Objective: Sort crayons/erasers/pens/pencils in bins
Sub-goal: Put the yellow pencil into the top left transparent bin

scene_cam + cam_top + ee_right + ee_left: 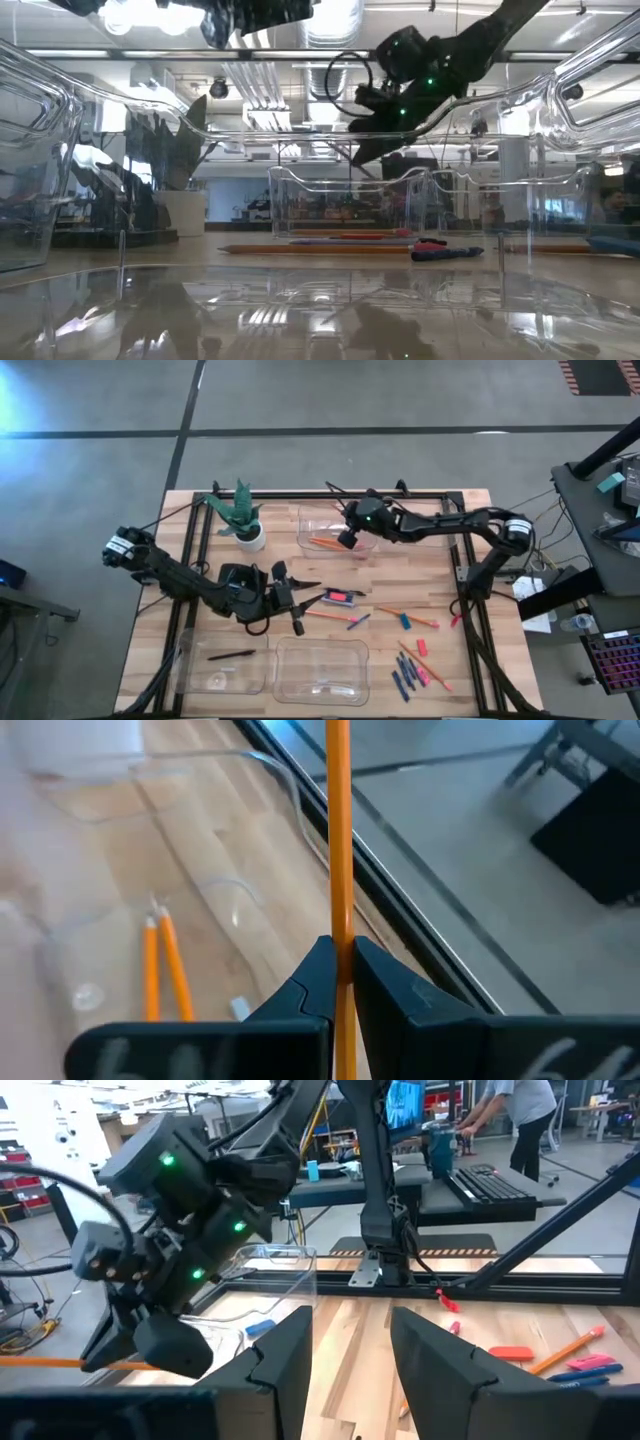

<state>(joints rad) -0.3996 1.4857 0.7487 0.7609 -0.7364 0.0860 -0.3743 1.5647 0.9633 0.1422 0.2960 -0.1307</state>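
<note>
**Right hand has a pencil over the back bin**

Near the frame bottom in the high view sit two clear bins, the left one with a black pen inside. Lower right, blue crayons and a pink eraser lie loose on the desk. Mid-frame, the left hand reaches right, fingers partly open, gripping nothing. Further back, the right arm stretches left; the right hand pinches an orange pencil above the top-centre bin, which has two pencils in it.
</note>
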